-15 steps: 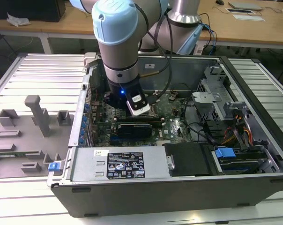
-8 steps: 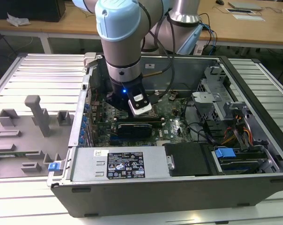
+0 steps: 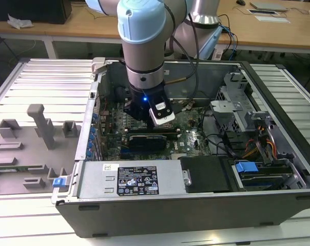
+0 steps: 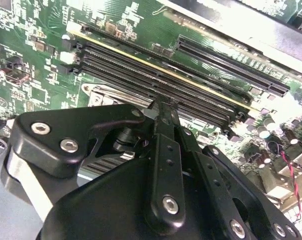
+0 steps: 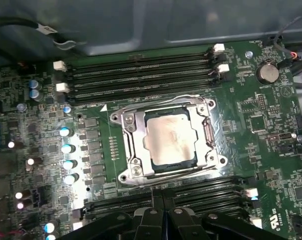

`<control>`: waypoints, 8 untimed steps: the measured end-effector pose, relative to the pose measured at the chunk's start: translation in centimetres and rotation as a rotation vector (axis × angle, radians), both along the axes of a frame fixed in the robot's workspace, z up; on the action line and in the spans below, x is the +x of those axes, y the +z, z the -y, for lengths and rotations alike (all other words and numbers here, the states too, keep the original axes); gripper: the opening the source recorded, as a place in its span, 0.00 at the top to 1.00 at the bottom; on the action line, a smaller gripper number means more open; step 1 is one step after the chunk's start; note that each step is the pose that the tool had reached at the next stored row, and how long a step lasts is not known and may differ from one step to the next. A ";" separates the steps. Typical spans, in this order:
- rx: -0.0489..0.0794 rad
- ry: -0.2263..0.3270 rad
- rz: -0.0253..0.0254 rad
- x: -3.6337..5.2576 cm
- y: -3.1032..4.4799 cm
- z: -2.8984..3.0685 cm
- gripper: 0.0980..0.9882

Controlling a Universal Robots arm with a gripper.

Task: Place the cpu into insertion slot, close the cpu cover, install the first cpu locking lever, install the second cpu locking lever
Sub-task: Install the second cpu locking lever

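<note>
pincer (image 5: 158,212) pinched together, empty, beside the covered cpu (image 5: 169,137).

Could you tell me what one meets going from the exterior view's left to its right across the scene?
Grey fixture blocks → blue latch → labelled power supply → gripper → black drive bay → blue drive clip.

Bright overhead light; glare on the cpu (image 5: 168,136), soft blur throughout.

Slatted metal table (image 3: 37,77) carries open computer case (image 3: 196,205), grey fixtures (image 3: 42,125)
</note>
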State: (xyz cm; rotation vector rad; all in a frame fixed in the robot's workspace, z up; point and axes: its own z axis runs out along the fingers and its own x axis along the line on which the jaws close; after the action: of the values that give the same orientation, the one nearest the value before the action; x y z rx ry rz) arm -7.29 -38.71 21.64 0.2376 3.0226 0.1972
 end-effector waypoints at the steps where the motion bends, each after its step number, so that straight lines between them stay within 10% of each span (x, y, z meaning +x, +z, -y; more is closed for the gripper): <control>1: -0.004 0.000 -0.0001 0.04 0.00 -0.10 0.99; 8: -0.017 0.000 -0.0001 0.34 0.00 -1.17 0.99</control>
State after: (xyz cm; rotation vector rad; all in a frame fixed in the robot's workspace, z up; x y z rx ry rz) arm -6.95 -37.54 21.64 0.2357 3.0231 0.1715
